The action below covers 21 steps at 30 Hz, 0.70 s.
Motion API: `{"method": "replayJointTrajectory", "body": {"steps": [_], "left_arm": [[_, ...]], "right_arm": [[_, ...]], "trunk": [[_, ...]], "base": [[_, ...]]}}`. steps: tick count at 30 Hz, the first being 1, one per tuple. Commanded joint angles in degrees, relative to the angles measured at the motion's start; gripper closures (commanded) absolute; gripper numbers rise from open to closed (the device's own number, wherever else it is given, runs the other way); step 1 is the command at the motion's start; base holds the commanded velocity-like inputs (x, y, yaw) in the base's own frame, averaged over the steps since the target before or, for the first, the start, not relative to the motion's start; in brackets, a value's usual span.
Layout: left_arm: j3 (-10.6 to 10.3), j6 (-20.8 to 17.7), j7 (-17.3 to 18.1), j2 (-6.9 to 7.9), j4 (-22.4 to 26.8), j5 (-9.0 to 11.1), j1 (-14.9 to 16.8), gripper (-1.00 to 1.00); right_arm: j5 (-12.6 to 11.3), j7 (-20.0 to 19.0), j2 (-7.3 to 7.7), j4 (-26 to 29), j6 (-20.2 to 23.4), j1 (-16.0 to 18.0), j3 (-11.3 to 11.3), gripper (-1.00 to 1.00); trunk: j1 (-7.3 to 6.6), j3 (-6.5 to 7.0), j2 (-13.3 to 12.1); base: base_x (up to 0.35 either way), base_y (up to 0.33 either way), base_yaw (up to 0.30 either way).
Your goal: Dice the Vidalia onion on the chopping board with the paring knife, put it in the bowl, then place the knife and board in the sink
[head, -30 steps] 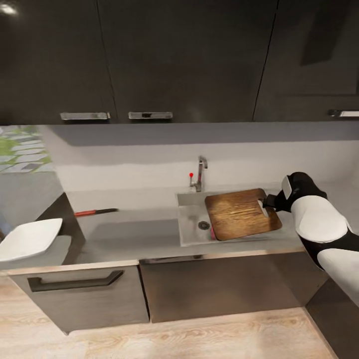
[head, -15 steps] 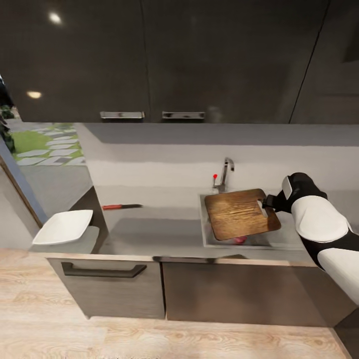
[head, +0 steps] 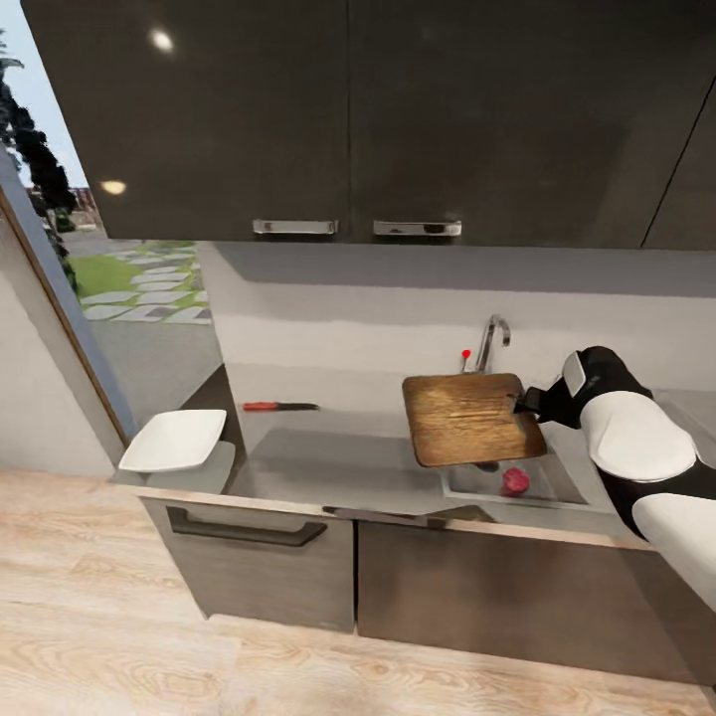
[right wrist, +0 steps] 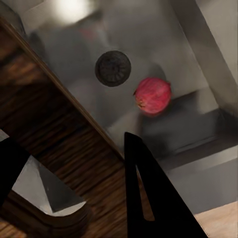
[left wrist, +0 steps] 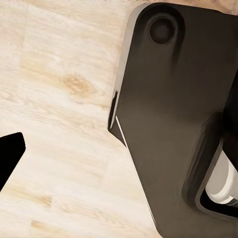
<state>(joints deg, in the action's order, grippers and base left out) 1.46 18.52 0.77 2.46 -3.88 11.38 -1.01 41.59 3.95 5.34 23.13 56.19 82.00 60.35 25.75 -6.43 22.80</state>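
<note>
Dark brown wood-grain rectangular chopping board pinched at its right edge in the right gripper, jaws closed down to the board's thickness. Held level above the left part of the rectangular stainless-steel sink and the adjoining smooth grey countertop.

Likely step in hand: transfer of the board onto the worktop.
- Hold grip firm; expect sag from a one-edge pinch.
- Carry level, well clear of the chrome faucet.
- Set down flat on bare grey surface between the sink and the slim red-handled paring knife, short of the shallow white squarish bowl at the far left end.
- Release only once fully supported.

Small round pinkish-red Vidalia onion resting in the basin near the round drain, apart from the board.

Limits of view:
- Left part of the basin hidden under the board.
- Left gripper cut off at the frame edge over pale wooden floor; opening cannot be told.
</note>
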Motion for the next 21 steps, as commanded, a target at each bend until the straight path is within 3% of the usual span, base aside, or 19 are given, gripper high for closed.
{"method": "replayJointTrajectory", "body": {"steps": [1,4,8,13,14,15,18,21], "left_arm": [[0.1,0.3,0.1,0.0,0.0,0.1,0.0,-1.0],[0.2,0.3,0.0,-0.07,0.2,0.1,0.0,-1.0],[0.2,0.4,0.0,-0.08,0.2,0.1,0.0,-1.0],[0.2,0.4,0.0,-0.08,0.2,0.1,0.0,-1.0],[0.2,0.4,0.0,-0.08,0.2,0.1,0.0,-1.0],[0.2,0.4,0.0,-0.08,0.2,0.1,0.0,-1.0],[0.2,0.4,0.0,-0.09,0.2,0.1,0.0,-1.0],[0.2,0.4,0.0,-0.09,0.2,0.1,0.0,-1.0]], "right_arm": [[-0.4,0.4,-0.37,0.0,0.0,0.1,0.4,1.0],[-0.7,0.4,-1.28,0.0,0.0,0.1,0.6,1.0],[-0.6,0.8,-4.06,0.1,-0.8,0.1,0.7,1.0],[-0.9,6.7,-8.27,0.5,-1.6,0.1,1.4,1.0],[-1.4,8.3,-8.91,0.5,-2.2,0.1,2.3,1.0],[-2.7,12.2,-9.73,0.4,-4.4,0.1,5.6,1.0],[-3.7,20.3,-11.01,-0.1,-8.6,0.1,11.3,1.0],[-4.1,27.2,-12.98,-0.4,-12.4,0.1,15.0,1.0]], "trunk": [[0.04,-0.11,0.1],[0.04,-0.11,0.1],[0.04,-0.11,0.1],[0.04,-0.11,0.1],[0.04,-0.11,0.1],[0.04,-0.11,0.1],[0.04,-0.11,0.1],[0.04,-0.11,0.1]], "base": [[0.0,0.006,0.009],[0.0,0.002,0.004],[0.0,0.0,0.0],[0.0,0.0,0.0],[0.0,0.0,0.0],[0.0,0.0,0.0],[0.0,0.0,0.0],[0.0,0.0,0.0]]}}
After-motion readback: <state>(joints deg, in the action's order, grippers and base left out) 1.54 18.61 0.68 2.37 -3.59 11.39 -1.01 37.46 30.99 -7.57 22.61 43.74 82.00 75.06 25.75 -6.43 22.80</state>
